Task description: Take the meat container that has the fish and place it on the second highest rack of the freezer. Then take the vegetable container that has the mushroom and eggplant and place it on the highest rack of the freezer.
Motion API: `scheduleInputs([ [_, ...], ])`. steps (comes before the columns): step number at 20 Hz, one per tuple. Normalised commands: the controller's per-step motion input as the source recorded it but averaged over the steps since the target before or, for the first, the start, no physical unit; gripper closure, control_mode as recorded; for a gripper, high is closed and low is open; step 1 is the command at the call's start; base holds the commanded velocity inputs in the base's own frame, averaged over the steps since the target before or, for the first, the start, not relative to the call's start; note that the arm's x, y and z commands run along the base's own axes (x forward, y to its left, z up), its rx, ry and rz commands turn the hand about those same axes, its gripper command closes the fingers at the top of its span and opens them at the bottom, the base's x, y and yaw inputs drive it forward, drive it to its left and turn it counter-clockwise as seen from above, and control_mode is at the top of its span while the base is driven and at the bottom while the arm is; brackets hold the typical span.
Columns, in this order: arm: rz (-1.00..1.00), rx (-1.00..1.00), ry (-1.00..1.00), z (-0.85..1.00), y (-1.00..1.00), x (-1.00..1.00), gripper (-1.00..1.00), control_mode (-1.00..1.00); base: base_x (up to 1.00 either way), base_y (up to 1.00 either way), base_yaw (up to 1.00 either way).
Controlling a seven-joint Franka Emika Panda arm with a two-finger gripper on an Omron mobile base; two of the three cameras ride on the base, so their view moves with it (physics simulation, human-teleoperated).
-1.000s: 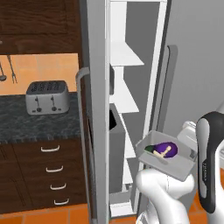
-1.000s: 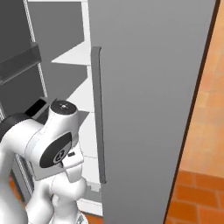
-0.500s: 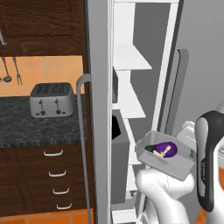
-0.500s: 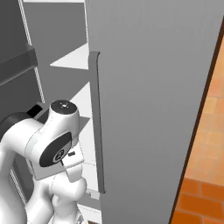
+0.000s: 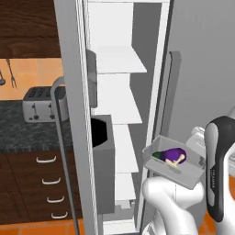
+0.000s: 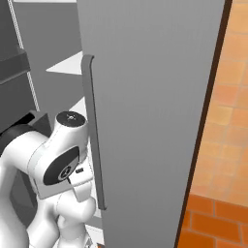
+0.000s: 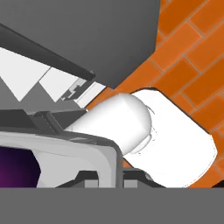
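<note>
the freezer (image 5: 124,114) is seen standing open in the left base view, its white inside exposed between the grey door on the left and the closed grey refrigerator door (image 6: 155,97) on the right. a stack of flat white shelves is shown inside; the highest rack (image 5: 117,59) lies near the top of the compartment, with the second highest rack (image 5: 120,112) below it. no container can be made out on either shelf from here.

the vegetable container (image 5: 173,161), a shallow grey tray, is held low and in front of the freezer opening, toward its right edge, just above the white arm. the mushroom and eggplant (image 5: 170,156) are seen lying in it, the purple eggplant lengthwise with the small tan mushroom against it. the tray's long axis runs roughly across the opening, slightly tilted. the highest rack is placed well above the tray and to its left, so the coming move is judged to be a long lift and then a reach inward.

in the hand view the tray's grey rim and a patch of purple are seen right at the gripper (image 7: 103,177). the fingertips themselves are hidden, so their spread cannot be told; the tray appears to be carried by them.
</note>
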Motion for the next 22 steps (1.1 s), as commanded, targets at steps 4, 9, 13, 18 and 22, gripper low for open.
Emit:
scheduleInputs([
  [4, 0.00, 0.00, 0.00, 0.00, 0.00, 0.00, 1.00, 1.00, -0.05, -0.16, 0.00],
  [9, 0.00, 0.00, 0.00, 0.00, 0.00, 0.00, 1.00, 1.00, -0.01, 0.00, 0.00],
  [13, 0.00, 0.00, 0.00, 0.00, 0.00, 0.00, 1.00, 1.00, 0.00, 0.00, 0.01],
  [18, 0.01, 0.06, -0.34, 0.77, 0.04, 0.00, 1.00, -1.00, 0.00, 0.00, 0.00],
  [22, -0.08, 0.03, -0.21, 0.96, 0.22, 0.17, 1.00, -1.00, 0.00, 0.00, 0.00],
])
